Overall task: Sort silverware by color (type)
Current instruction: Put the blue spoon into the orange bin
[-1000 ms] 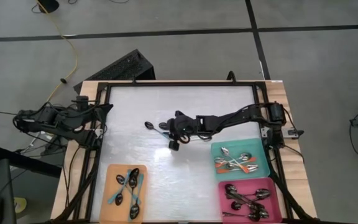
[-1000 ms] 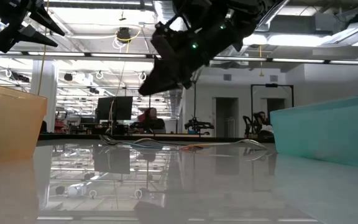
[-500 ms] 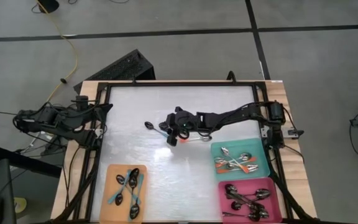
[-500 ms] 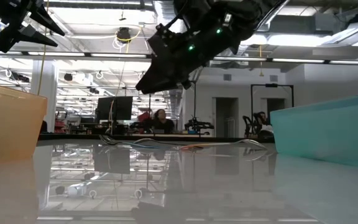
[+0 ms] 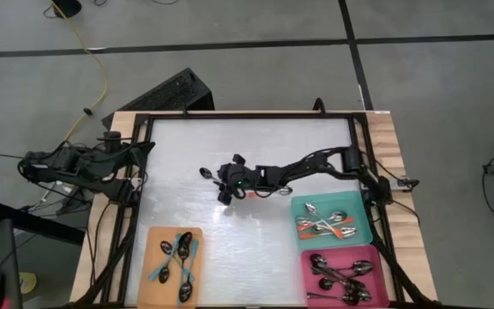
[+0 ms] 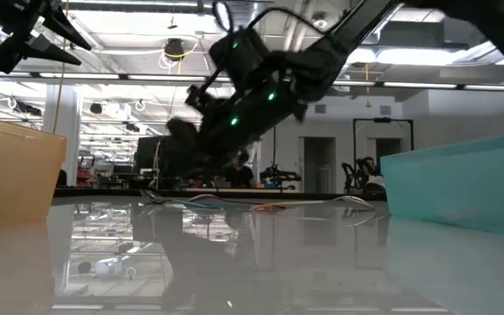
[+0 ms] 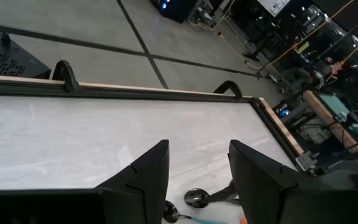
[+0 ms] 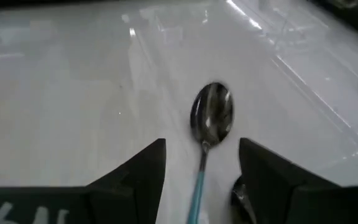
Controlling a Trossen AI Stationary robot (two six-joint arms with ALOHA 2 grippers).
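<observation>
- White, glossy tabletop (image 5: 256,232) in a black frame on a wood base; it mirrors the ceiling lights in the low view, so thin metal on it looks easy to skid.
- Beyond the table, a grey floor with dark seams, a yellow cable and a black keyboard-like object; the low view looks into a lit lab with desks and screens, and a person sits far back.
- Three trays sit along the near and right edges: orange tray (image 5: 154,292) with teal-handled spoons, teal tray (image 5: 363,225) with orange-handled ones, pink tray (image 5: 309,283) with dark metal ones.
- Loose spoons lie mid-table; the teal spoon (image 8: 209,127) lies flat, bowl away from the wrist, handle running back between the fingers.
- Right gripper (image 5: 226,182) hangs low over that spoon, fingers spread either side of the handle, holding nothing.
- Left gripper (image 7: 197,177) waits at the left table edge, fingers apart, empty.
- Step in hand, I judge: picking the teal spoon for the orange tray.
- Next move calls for a drop to the surface, fingers straddling the thin handle, then a firm close without pushing it away.
</observation>
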